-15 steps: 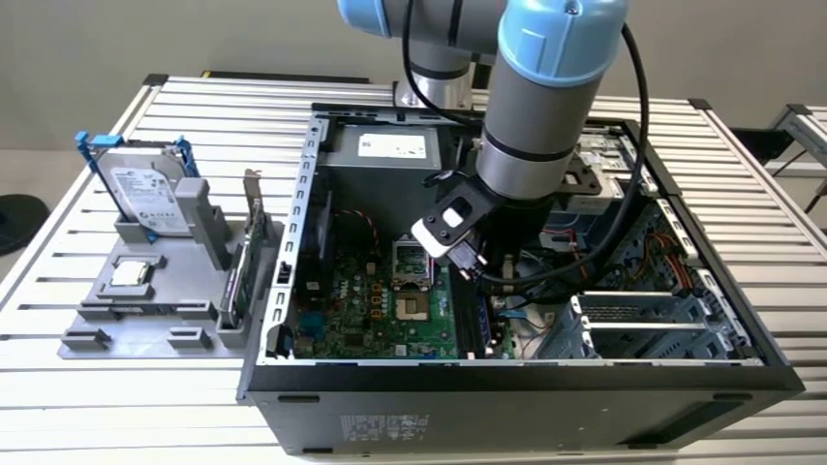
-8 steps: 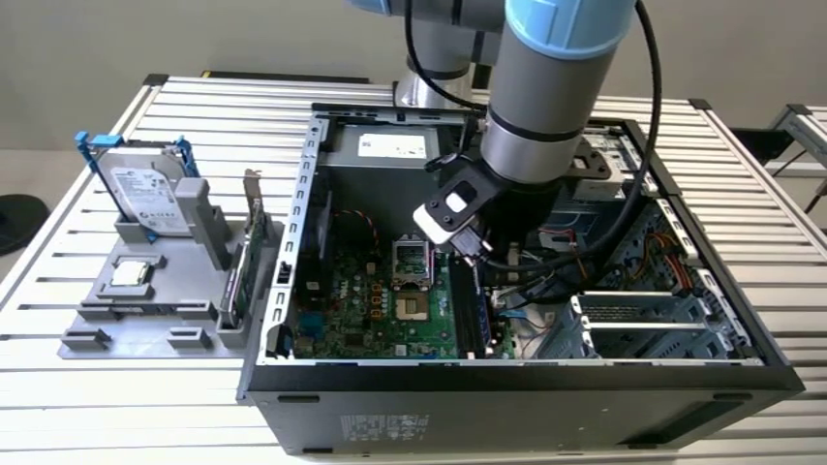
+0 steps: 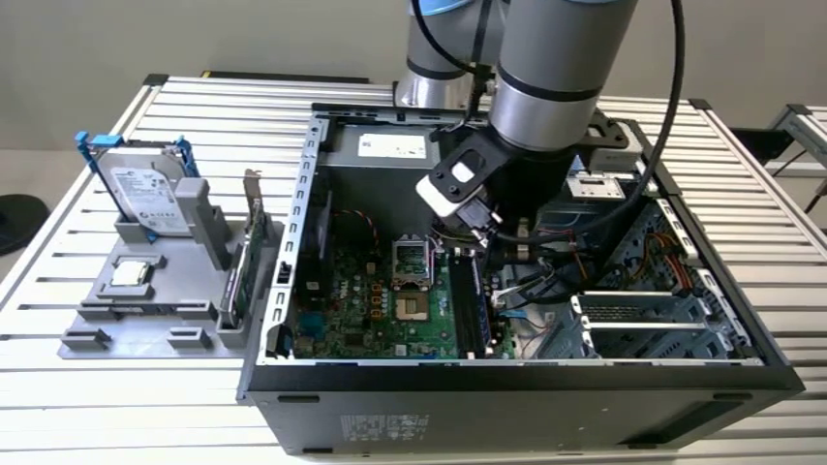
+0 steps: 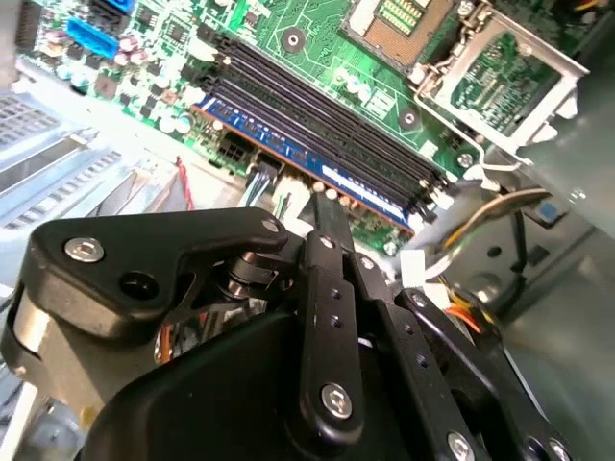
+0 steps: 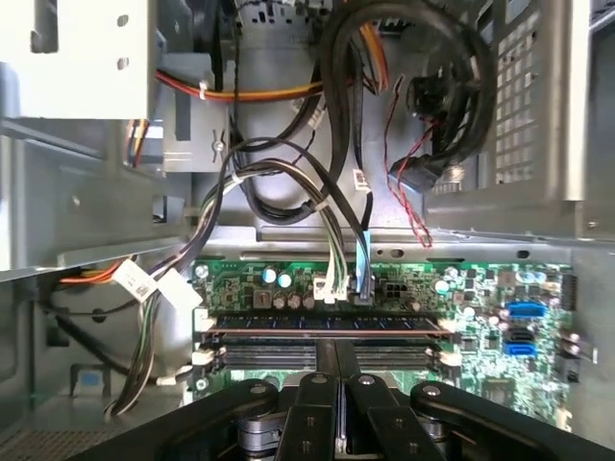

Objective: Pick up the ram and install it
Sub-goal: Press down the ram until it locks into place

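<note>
As the arm reaches down into the open PC case (image 3: 278, 320), the gripper (image 5: 337, 370) hangs just above the memory slots (image 4: 317, 110), fingers (image 4: 332, 226) pressed together with nothing between them. Both wrist views show the closed tips pointing at the slot row. The ram (image 4: 307, 163) sits already in the slot at the edge of the row, on the cable side: a thin blue stick with a copper-coloured edge, lying level, ends between the white latches. The first wrist view shows it as a long dark strip (image 5: 327, 327) across the motherboard (image 5: 480, 288), directly beyond the fingertips, near but I cannot tell if touching.

Next to the slots, the CPU socket (image 4: 404, 19) stands open, its metal frame (image 4: 500, 82) flipped up. Behind the ram, a bundle of cables (image 5: 336, 173) (black, white, one blue) drops down to the board.

Farther off, at the exterior view's left, a grey holder (image 3: 155, 310) stands on the slatted table (image 3: 77, 397) beside the case. It carries a hard drive (image 3: 145, 194) upright, a small silver CPU (image 3: 130, 274) flat, and a green card (image 3: 246, 257) on edge.
</note>
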`<state>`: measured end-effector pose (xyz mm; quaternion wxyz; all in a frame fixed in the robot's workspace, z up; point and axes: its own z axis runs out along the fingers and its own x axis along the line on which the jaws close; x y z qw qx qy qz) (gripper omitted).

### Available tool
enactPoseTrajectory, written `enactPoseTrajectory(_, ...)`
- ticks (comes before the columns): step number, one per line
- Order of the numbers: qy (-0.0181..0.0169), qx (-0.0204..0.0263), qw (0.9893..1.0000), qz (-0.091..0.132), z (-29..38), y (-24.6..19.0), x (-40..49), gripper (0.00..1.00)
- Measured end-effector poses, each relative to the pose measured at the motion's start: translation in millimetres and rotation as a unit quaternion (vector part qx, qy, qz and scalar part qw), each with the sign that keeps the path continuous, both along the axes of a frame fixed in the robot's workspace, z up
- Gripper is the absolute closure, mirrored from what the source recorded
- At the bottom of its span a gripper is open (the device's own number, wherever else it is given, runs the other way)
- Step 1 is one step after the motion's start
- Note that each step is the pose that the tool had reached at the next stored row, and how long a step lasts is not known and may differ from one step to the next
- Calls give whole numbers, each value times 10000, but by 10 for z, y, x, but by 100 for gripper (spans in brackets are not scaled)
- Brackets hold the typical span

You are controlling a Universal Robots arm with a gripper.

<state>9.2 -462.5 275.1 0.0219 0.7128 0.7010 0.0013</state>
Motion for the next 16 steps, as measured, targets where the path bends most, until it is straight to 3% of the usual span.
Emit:
enactPoseTrajectory(8, 0, -1, 10000, 0, 203, 0, 0, 100)
enactPoseTrajectory(16, 0, 0, 10000, 0, 230, 0, 0, 100)
